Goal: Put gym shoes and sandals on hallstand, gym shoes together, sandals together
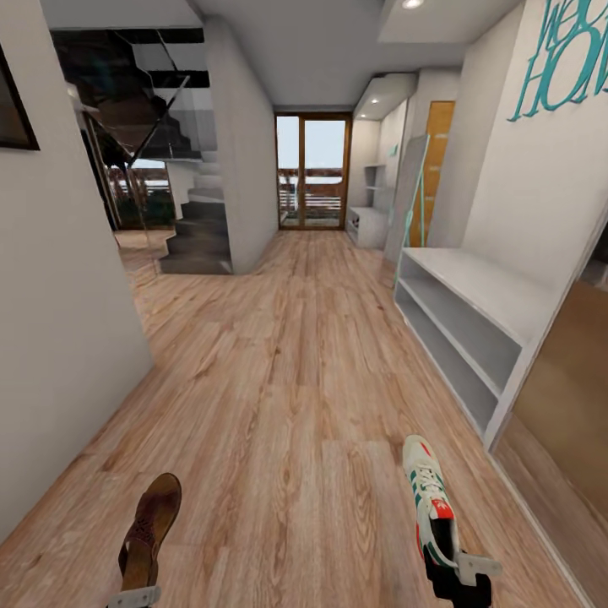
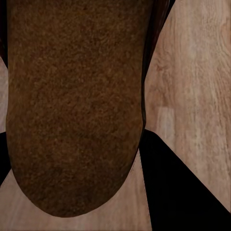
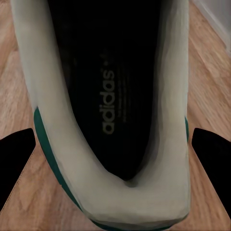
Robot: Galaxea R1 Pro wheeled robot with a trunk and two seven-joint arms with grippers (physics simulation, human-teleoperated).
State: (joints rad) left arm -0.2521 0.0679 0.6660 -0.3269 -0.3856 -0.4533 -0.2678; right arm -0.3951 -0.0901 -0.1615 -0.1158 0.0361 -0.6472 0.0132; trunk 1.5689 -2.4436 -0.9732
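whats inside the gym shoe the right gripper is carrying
In the right wrist view the gym shoe opens onto a dark insole printed with "adidas" and a trefoil logo. Nothing lies on the visible part. The toe end runs into shadow, so its contents cannot be seen.

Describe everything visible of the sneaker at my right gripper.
The sneaker is cream-white with teal-green side stripes, white laces and a red-orange tongue and toe accent. In the head view it points away from the robot down the corridor, heel at the right gripper, which appears to hold it by the heel above the floor. The right wrist view looks into its dark opening, where an "adidas" insole print shows, with a pale heel collar and a green edge.
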